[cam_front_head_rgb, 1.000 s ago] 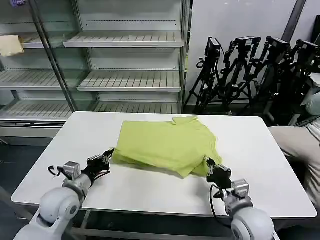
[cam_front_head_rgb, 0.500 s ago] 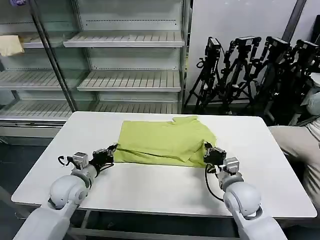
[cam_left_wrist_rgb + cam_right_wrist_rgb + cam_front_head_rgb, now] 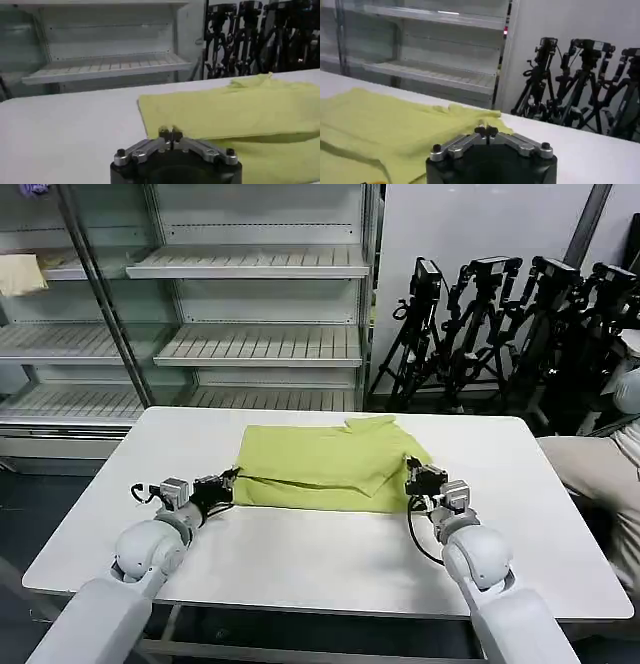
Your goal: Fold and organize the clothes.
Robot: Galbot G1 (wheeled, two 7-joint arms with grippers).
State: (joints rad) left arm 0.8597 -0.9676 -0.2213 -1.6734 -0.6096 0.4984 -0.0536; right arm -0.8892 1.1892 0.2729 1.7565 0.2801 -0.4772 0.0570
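The lime-green shirt (image 3: 325,467) is lying folded on the white bench (image 3: 300,554), toward the 12 o'clock side of the benchtop, with a short sleeve (image 3: 370,423) pointing to the far edge. An upper layer is resting over the lower one, leaving a strip of the lower layer showing along the near edge.

The left gripper (image 3: 226,480) is sitting low at the shirt's 9 o'clock corner, its fingers spread open at the cloth's edge; whether cloth is pinched between them cannot be told. The right gripper (image 3: 410,476) is sitting at the shirt's 3 o'clock corner, fingers likewise spread open, and a grasp on cloth cannot be confirmed there either.

No writing or label is readable on the shirt, the bench or the grippers.

Behind the bench, metal shelves (image 3: 250,344) are standing at 11 o'clock and black tripods (image 3: 500,324) at 1 o'clock.
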